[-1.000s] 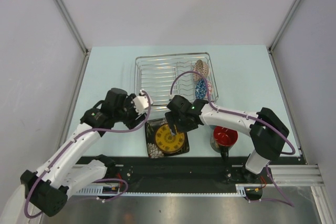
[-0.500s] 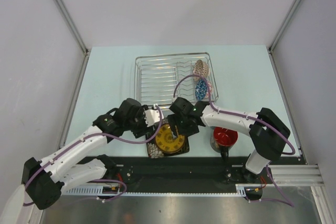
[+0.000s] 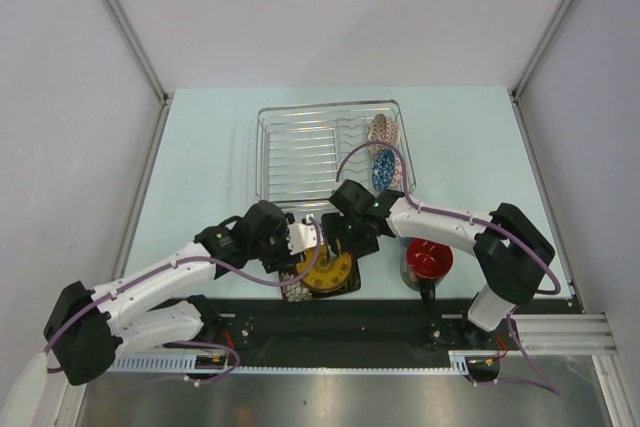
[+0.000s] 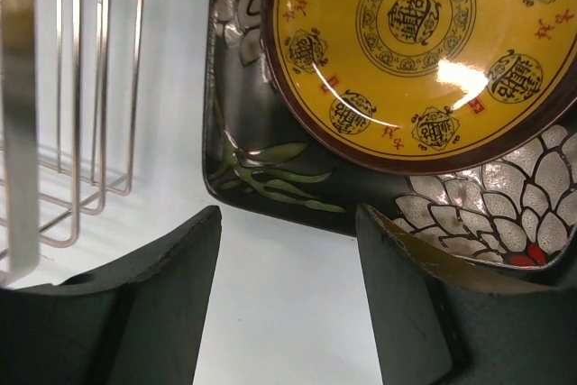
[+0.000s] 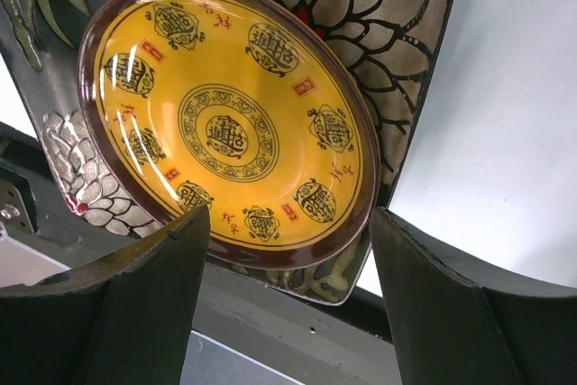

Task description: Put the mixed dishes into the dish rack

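The square black plate with a yellow round centre (image 3: 328, 270) lies at the table's near edge, in front of the dish rack (image 3: 300, 147). The speckled bowl (image 3: 378, 132) and the light blue cup (image 3: 383, 170) stand on edge in the rack's right side. The dark mug with red inside (image 3: 428, 260) stands right of the plate. My left gripper (image 3: 310, 244) is open at the plate's left corner (image 4: 270, 182); the gap between its fingers (image 4: 288, 299) shows bare table. My right gripper (image 3: 352, 245) is open over the plate's yellow centre (image 5: 225, 128), its fingers (image 5: 284, 308) empty.
The black base rail (image 3: 400, 322) runs just in front of the plate's near edge. The rack's wire corner (image 4: 81, 169) is close on the left of my left gripper. Cage posts and grey walls bound the table at both sides.
My left arm has swung right and toward the near edge, bringing its gripper to the plate's left corner. My right gripper has stayed over the plate, shifting slightly.
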Available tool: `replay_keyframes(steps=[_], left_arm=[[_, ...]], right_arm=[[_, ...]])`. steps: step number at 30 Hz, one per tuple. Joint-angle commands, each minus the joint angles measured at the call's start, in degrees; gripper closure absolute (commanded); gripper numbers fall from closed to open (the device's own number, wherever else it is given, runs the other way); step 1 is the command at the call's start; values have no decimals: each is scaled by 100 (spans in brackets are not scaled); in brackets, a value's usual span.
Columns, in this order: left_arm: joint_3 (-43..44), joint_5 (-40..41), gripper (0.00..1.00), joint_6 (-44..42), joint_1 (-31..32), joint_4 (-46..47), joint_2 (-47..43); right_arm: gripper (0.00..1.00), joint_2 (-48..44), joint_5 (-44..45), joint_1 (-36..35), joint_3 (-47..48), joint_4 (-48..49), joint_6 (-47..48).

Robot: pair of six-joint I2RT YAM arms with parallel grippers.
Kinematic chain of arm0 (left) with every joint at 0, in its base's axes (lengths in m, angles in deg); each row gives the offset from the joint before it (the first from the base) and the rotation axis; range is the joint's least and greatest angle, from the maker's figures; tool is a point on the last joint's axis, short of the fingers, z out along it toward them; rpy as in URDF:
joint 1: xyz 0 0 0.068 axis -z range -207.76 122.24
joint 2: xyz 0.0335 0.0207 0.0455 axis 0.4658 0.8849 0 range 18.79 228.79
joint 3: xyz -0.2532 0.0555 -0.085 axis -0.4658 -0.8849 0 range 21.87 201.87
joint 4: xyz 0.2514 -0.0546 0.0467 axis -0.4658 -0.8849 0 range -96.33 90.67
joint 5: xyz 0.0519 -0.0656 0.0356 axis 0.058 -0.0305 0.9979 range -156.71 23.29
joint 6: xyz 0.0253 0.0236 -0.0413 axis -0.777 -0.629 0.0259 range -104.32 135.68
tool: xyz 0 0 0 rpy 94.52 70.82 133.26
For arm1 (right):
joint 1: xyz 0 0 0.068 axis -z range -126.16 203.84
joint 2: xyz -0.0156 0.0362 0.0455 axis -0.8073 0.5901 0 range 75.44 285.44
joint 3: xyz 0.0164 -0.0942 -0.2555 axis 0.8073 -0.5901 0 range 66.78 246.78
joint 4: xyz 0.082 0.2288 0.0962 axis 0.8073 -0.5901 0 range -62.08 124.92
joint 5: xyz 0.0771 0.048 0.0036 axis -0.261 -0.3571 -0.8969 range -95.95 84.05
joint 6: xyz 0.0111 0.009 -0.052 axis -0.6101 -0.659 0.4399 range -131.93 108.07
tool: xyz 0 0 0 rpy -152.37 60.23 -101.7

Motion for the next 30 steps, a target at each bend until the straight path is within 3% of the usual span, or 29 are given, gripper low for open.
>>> replay_keyframes(steps=[1,17,30], left_arm=[[-256,144,33,-105,76,404,38],[-371,197,32,-79,348,739,311],[-468,57,32,-746,401,46,205]], right_arm=[[24,-77,-224,87,-98,170,-104],[26,117,-663,360,-423,565,-166],[27,143,-628,413,-485,583,-113]])
